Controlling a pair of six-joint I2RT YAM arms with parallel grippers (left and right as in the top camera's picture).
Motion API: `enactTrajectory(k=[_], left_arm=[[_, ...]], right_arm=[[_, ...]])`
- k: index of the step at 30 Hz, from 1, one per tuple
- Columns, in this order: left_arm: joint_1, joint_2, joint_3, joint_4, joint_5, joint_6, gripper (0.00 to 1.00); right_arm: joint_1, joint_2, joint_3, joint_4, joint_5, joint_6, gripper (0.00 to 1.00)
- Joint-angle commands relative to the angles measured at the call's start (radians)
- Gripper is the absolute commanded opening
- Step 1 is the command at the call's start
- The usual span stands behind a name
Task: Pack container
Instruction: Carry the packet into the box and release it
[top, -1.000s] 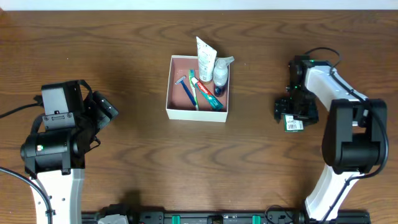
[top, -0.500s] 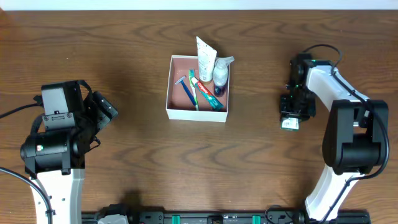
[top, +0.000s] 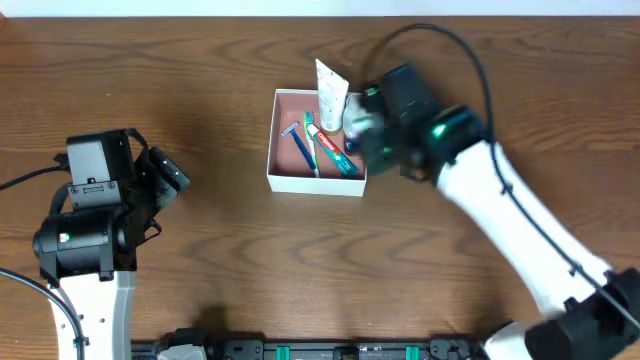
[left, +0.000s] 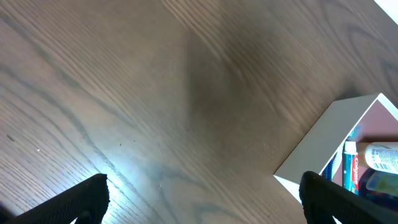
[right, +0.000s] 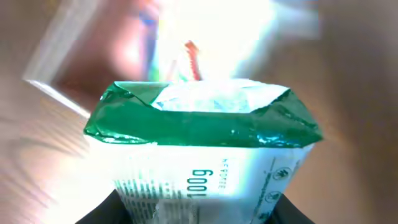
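The container (top: 315, 184), a square white box with a pink inside, sits at the table's middle. It holds a white tube (top: 330, 95), a toothpaste tube (top: 335, 152), a blue razor (top: 299, 144) and a green toothbrush (top: 311, 140). My right gripper (top: 372, 128) is blurred at the box's right edge. In the right wrist view it (right: 199, 210) is shut on a green-and-white packet (right: 199, 143), with the box blurred behind. My left gripper (top: 165, 175) is open and empty at the far left. The left wrist view (left: 208, 202) shows the box corner (left: 323, 143) to its right.
The brown wooden table (top: 200, 80) surrounds the box. The right arm (top: 520, 230) stretches diagonally from the lower right corner towards the box. The left arm's base (top: 85, 250) stands at the left front.
My right gripper lifted the green-and-white packet from the table at the right and swung fast to the left, to the box's right edge. The left arm has not moved.
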Motion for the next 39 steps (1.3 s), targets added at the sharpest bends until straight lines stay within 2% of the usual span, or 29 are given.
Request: enactTrajectory(k=[1,6,10,14,21,23,26,28,32,39], left_arm=[[0.004,0.005,-0.001,-0.003,-0.02,0.018,0.98],[0.004,0.005,-0.001,-0.003,-0.02,0.018,0.98],[0.004,0.005,-0.001,-0.003,-0.02,0.018,0.98],[0.004,0.005,-0.001,-0.003,-0.02,0.018,0.98],[0.004,0.005,-0.001,-0.003,-0.02,0.018,0.98],[0.004,0.005,-0.001,-0.003,-0.02,0.018,0.98],[0.004,0.005,-0.001,-0.003,-0.02,0.018,0.98],[0.004,0.005,-0.001,-0.003,-0.02,0.018,0.98],[0.004,0.005,-0.001,-0.003,-0.02,0.018,0.98],[0.004,0.005,-0.001,-0.003,-0.02,0.018,0.98]], right_arm=[[0.067,0.034,0.0,0.08,0.021,-0.059,0.31],[0.103,0.13,0.0,0.256,0.016,-0.146,0.27],[0.102,0.226,0.0,0.359,-0.007,-0.153,0.3],[0.104,0.303,0.0,0.399,-0.092,-0.13,0.31],[0.105,0.387,0.0,0.446,-0.097,-0.062,0.36],[0.106,0.388,0.0,0.441,-0.096,-0.063,0.42],[0.11,0.375,0.001,0.435,-0.097,-0.063,0.57],[0.11,0.349,0.003,0.422,-0.1,-0.063,0.61],[0.117,0.259,0.016,0.383,-0.1,-0.063,0.78],[0.121,0.044,0.02,0.244,-0.092,-0.063,0.94]])
